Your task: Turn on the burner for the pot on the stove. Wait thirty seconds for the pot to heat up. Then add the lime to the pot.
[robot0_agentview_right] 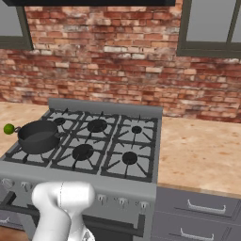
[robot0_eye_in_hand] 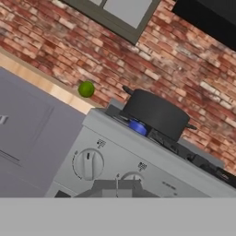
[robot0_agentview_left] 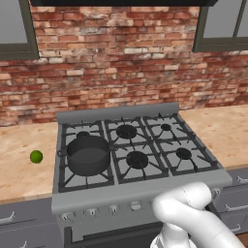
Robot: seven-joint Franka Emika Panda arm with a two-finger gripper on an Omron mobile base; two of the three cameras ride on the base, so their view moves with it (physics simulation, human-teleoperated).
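Gripper fingers closed, holding nothing, low by the knobs; lime lies up-left on counter, left of pot.

Even, soft rendered light is falling across the scene, with no harsh glare. The pot is casting only a faint shadow on the stove. The hand view is looking slightly blurred and tilted; textures are appearing coarse.
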